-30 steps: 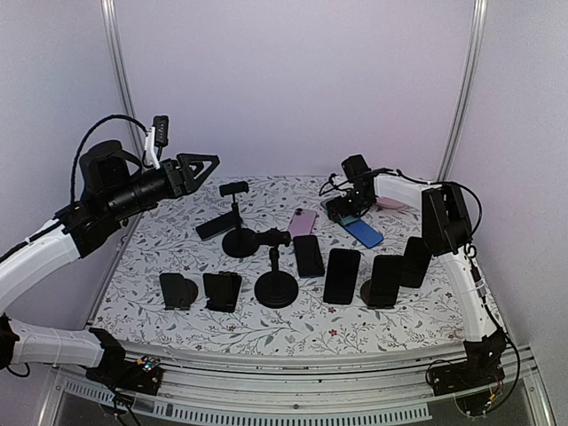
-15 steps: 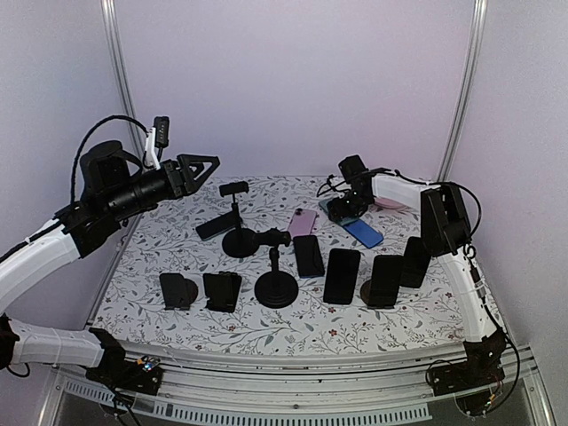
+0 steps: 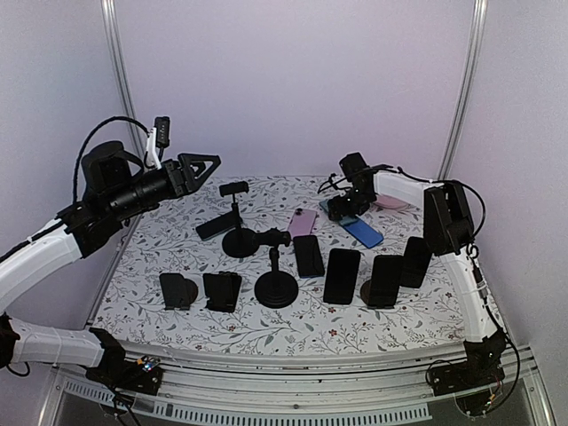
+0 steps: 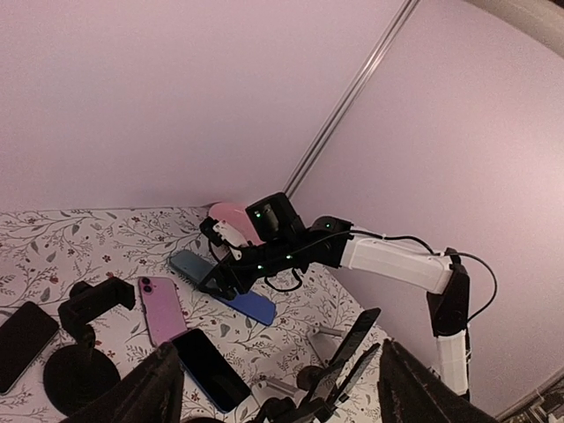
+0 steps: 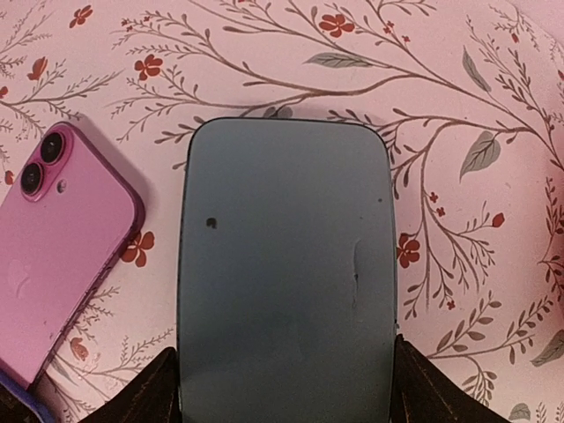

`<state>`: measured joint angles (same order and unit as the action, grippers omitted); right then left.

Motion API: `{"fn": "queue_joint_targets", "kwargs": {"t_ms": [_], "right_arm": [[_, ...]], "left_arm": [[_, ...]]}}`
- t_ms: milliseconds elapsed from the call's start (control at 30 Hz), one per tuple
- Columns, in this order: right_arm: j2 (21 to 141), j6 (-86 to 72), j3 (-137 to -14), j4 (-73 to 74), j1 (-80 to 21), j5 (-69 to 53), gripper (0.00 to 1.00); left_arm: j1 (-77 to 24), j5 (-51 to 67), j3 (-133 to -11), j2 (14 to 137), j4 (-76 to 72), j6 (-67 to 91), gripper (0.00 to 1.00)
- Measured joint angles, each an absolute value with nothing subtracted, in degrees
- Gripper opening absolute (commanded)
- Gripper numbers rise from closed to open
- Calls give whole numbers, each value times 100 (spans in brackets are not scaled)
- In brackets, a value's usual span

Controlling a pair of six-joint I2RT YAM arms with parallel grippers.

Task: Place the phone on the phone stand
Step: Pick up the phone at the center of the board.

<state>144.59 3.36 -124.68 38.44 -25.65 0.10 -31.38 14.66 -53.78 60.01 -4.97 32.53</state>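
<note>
Your floral tabletop (image 3: pixel 160 257) carries two small stands (image 3: pixel 177 290) near the front left edge and two round-based clamp stands (image 3: pixel 276 291) mid-table. A black phone (image 3: pixel 213 228) lies behind them. You'll find a pink phone (image 3: pixel 303 222) and a blue phone (image 3: pixel 364 232) toward the far right corner, and two flat dark phones (image 3: pixel 342 275) right of centre.

No legible text, labels, or numbers on anything

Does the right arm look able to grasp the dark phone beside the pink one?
Probably yes: the right gripper has fingers flanking the dark phone along both long edges, nothing lies on it, and the pink phone sits clear to one side.
</note>
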Motion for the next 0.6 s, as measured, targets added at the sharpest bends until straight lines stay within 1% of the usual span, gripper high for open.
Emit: {"fn": "queue_joint_targets", "kwargs": {"t_ms": [233, 600], "right_arm": [[13708, 113, -12121, 3802, -2637, -21, 50], [12309, -148, -11507, 3218, -3030, 19, 49]], "left_arm": [[-3138, 1466, -5343, 6211, -600, 3503, 75], [-3138, 1514, -5343, 6639, -792, 4045, 72]]}}
